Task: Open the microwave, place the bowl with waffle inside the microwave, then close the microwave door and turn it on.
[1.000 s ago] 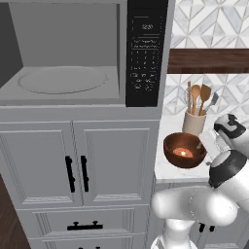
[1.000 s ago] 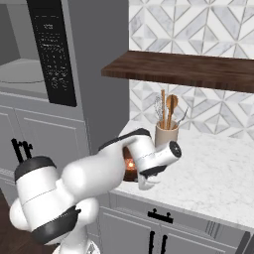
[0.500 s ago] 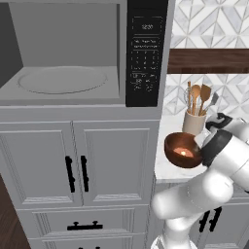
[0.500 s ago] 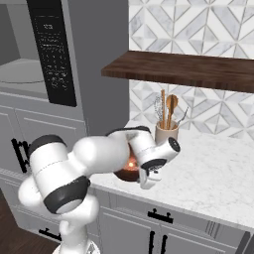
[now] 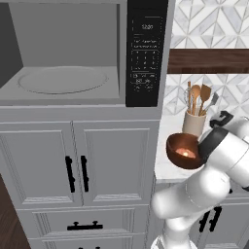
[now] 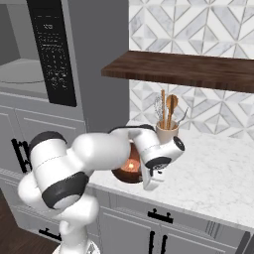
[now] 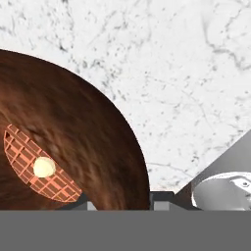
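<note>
Seeing the tool (image 7: 120,198) closed narrow on the rim of the bowl (image 5: 183,151): one fingertip inside, one outside in my hand view. Bowl still rests on the marble desk (image 6: 218,168), beside the utensil crock (image 5: 194,122). Waffle (image 7: 39,166) lies inside it. Microwave (image 5: 82,53) cavity stands open to the left, turntable (image 5: 62,80) bare.

- I see a dark reddish-brown, wood-grained bowl (image 7: 73,142).
- The waffle (image 7: 37,169) is orange-brown with a grid pattern and a pale yellow dab on it.
- The worktop (image 7: 176,73) is white marble with grey veining.
- The microwave (image 5: 68,53) is grey, its keypad panel (image 5: 146,53) black.
</note>
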